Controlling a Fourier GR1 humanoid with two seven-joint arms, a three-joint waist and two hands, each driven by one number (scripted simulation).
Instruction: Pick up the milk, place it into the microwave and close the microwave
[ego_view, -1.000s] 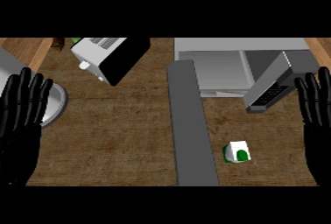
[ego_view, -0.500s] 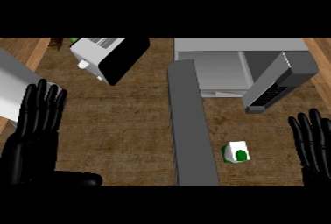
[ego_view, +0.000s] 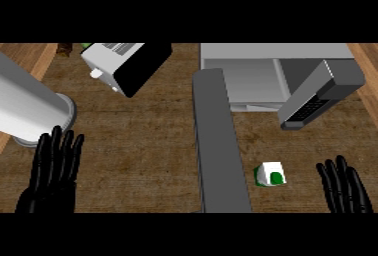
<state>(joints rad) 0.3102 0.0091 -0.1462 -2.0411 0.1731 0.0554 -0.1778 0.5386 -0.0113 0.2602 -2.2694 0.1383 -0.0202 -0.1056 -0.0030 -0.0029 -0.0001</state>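
Observation:
A small white and green milk carton (ego_view: 270, 174) stands on the wooden counter, right of a long grey strip. Behind it the grey microwave (ego_view: 255, 75) is open, its door (ego_view: 319, 95), that long grey strip, swung out toward me. My right hand (ego_view: 344, 187) shows at the lower right, open with fingers straight, a little right of the carton and not touching it. At the lower left, far from the carton, my left hand (ego_view: 53, 175) is also open, its fingers straight.
A white toaster with a dark side (ego_view: 125, 64) sits at the back left. A large grey cylinder (ego_view: 26, 110) lies at the left edge, just above my left hand. The long grey strip (ego_view: 218, 150) runs down the counter's middle.
Both hands have drawn down toward the view's lower edge, and the right one has come in from the right edge toward the carton. The carton has not moved.

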